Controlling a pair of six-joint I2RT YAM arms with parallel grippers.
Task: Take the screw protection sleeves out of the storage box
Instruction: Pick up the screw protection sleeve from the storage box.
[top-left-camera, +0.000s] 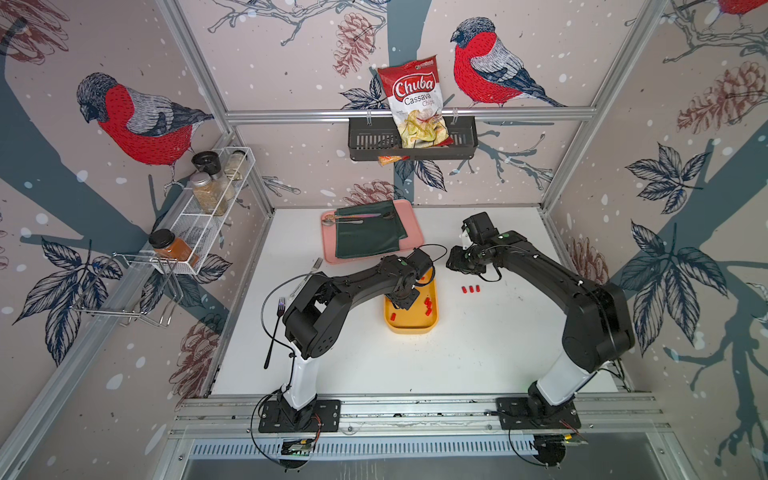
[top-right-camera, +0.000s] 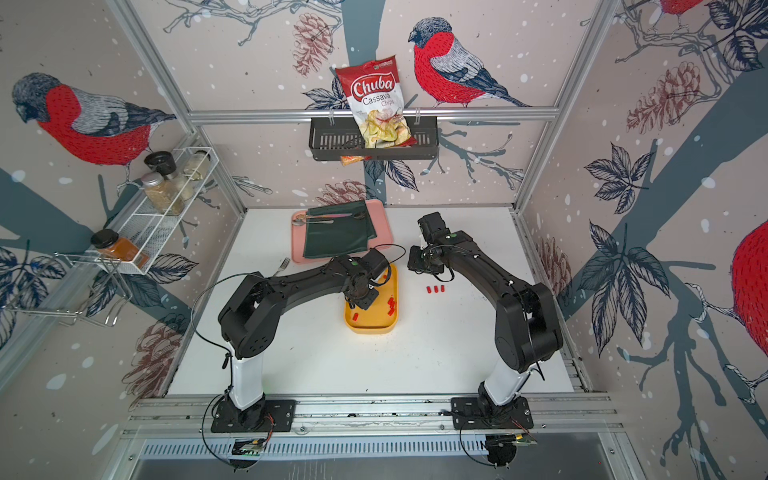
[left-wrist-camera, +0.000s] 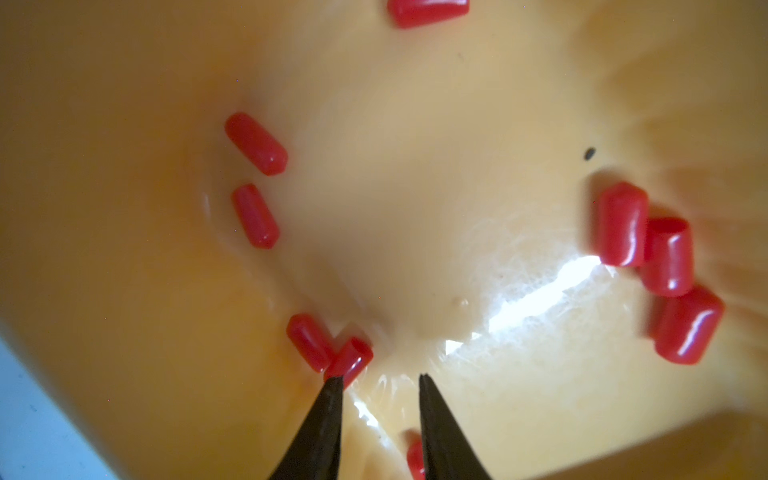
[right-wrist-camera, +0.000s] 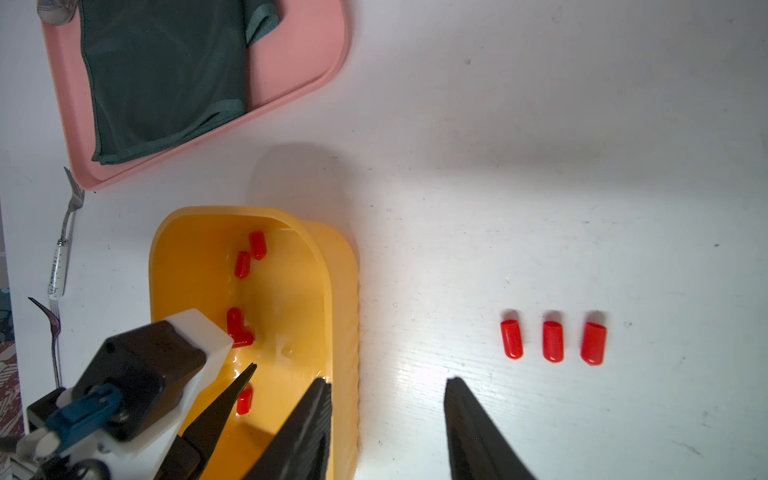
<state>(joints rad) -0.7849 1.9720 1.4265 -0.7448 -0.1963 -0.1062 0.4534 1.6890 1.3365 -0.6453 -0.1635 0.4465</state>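
Sleeve (left-wrist-camera: 349, 359) just outside left gripper (left-wrist-camera: 380, 378)

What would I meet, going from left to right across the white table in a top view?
black fork → silver fork → yellow storage box → three red sleeves, in a row outside the box. Things that overlap these in the order are left out.

glossy yellow plastic storage box (left-wrist-camera: 540, 124), shiny red plastic sleeves (left-wrist-camera: 255, 143), matt green cloth (right-wrist-camera: 166, 75)
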